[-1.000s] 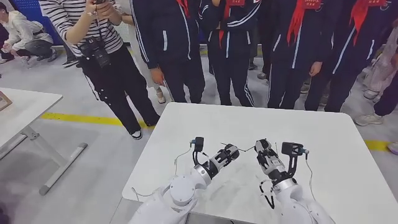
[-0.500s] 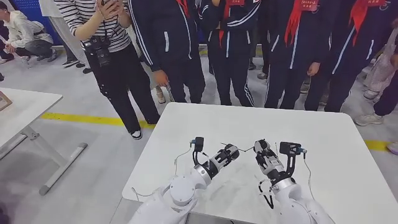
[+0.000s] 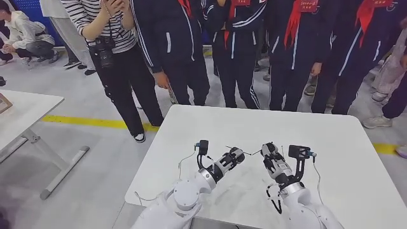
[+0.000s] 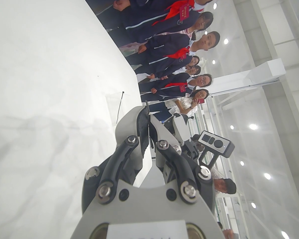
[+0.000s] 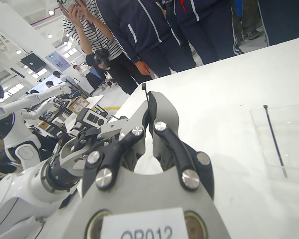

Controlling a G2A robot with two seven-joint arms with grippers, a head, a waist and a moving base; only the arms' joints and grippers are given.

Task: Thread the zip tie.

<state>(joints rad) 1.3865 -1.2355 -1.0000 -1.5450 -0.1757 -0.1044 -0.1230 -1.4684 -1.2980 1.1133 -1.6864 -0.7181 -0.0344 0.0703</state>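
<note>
A thin black zip tie (image 3: 249,152) spans the short gap between my two grippers above the near part of the white table (image 3: 254,127). My right gripper (image 5: 149,100) is shut on it, and the tie's small square head (image 5: 143,85) pokes out past the fingertips. My left gripper (image 4: 147,111) is also shut, with a short black tip (image 4: 146,103) showing beyond its pads. In the top view the left gripper (image 3: 236,156) and the right gripper (image 3: 267,150) face each other, a few centimetres apart.
A second black zip tie (image 5: 274,138) lies on a clear flat sheet (image 5: 292,123) on the table beside my right arm; the second tie (image 4: 119,108) also appears beyond the left gripper. Several people stand along the table's far edge (image 3: 254,107).
</note>
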